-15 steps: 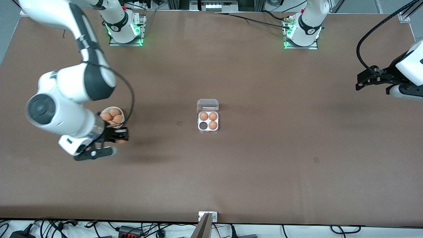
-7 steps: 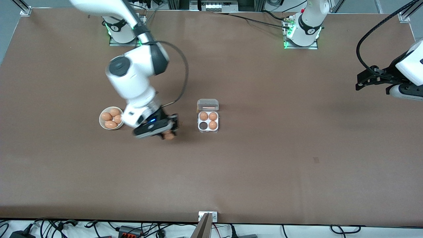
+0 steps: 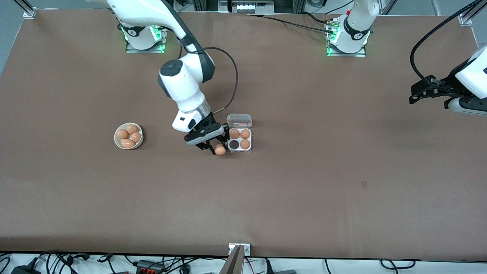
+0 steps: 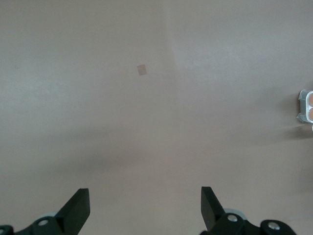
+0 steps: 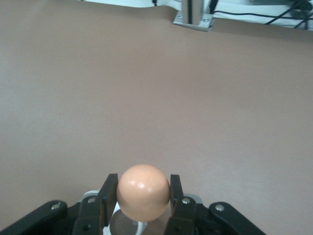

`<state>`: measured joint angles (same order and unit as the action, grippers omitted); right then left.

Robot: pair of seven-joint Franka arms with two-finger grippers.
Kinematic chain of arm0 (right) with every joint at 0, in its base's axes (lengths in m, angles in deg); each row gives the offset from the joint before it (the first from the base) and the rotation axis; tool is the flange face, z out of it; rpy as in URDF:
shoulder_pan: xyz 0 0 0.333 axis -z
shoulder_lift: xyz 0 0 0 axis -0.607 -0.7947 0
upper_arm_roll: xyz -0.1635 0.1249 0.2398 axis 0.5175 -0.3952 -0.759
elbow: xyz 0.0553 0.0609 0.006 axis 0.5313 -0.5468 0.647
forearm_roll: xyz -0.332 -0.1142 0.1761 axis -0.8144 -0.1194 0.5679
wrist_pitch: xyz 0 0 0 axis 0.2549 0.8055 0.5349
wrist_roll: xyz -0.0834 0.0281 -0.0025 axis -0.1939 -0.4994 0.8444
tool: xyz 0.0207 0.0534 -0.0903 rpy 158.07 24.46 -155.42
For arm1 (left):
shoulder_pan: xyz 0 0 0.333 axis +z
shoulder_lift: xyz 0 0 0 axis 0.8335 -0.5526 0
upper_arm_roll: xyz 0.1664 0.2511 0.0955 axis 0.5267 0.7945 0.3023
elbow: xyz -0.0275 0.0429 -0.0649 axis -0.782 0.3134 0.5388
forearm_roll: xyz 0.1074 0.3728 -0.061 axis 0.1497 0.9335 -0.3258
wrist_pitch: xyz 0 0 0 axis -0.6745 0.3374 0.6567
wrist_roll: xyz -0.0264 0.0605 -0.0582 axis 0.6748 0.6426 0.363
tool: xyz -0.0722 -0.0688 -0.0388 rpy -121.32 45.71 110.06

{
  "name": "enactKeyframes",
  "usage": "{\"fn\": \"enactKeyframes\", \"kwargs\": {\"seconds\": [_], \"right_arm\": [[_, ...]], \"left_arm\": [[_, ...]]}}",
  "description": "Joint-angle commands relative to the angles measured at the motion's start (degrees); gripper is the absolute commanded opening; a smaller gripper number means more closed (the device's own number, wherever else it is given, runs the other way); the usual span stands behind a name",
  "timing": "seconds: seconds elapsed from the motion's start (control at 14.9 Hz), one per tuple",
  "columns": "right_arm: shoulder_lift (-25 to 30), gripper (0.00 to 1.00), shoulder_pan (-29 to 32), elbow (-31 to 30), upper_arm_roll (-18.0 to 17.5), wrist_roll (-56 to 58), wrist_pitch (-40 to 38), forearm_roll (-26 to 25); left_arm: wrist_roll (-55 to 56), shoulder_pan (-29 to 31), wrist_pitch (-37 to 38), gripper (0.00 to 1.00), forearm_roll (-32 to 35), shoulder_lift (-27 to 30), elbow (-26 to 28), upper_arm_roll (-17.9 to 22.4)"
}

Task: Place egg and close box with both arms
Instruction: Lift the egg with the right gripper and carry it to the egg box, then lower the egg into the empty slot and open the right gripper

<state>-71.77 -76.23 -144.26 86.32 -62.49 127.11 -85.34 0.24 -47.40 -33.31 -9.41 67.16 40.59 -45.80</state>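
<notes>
Off-task items on your table

You have a round white bowl [image 3: 129,136] holding four brown eggs toward the right arm's end of the brown table [image 3: 304,182], well apart from everything else. A small metal bracket [image 3: 239,249] sits at the table edge nearest the front camera, with loose black cables [image 3: 152,264] just past that edge.

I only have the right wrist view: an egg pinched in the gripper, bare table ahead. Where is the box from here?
Observer: The right gripper holds the egg just beside the box, at its empty cell.
Operator: Lid open?
Observer: Yes, the lid lies folded back; three cells hold eggs.
Operator: And the left arm?
Observer: The left gripper waits, open, over the table's end on its own side.
</notes>
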Motion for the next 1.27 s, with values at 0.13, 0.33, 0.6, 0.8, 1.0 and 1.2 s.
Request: {"fn": "enactKeyframes", "kwargs": {"seconds": [0.13,0.33,0.6,0.8,1.0,1.2], "right_arm": [[-5.0,0.27,-5.6,0.0,3.6,-0.5,6.4,0.2],[-6.1,0.27,-7.2,-0.4,3.8,-0.6,6.4,0.4],[-8.7,0.27,-8.5,-0.4,4.0,-0.6,8.7,0.4],[-9.3,0.27,-9.2,-0.5,4.6,-0.6,8.7,0.5],[-9.4,0.59,-9.5,-0.9,4.8,-0.6,8.7,0.5],[-9.3,1.0,-9.5,-0.9,5.2,-0.9,8.7,0.5]], "left_arm": [[0.5,0.1,0.9,1.0,-0.2,-0.7,-1.6,-0.2],[0.5,0.1,0.9,1.0,-0.2,-0.6,-1.6,-0.2],[0.5,0.1,0.9,1.0,-0.2,-0.7,-1.6,-0.2],[0.5,0.1,0.9,1.0,-0.2,-0.6,-1.6,-0.3],[0.5,0.1,0.9,1.0,-0.2,-0.6,-1.6,-0.2],[0.5,0.1,0.9,1.0,-0.2,-0.6,-1.6,-0.2]]}}
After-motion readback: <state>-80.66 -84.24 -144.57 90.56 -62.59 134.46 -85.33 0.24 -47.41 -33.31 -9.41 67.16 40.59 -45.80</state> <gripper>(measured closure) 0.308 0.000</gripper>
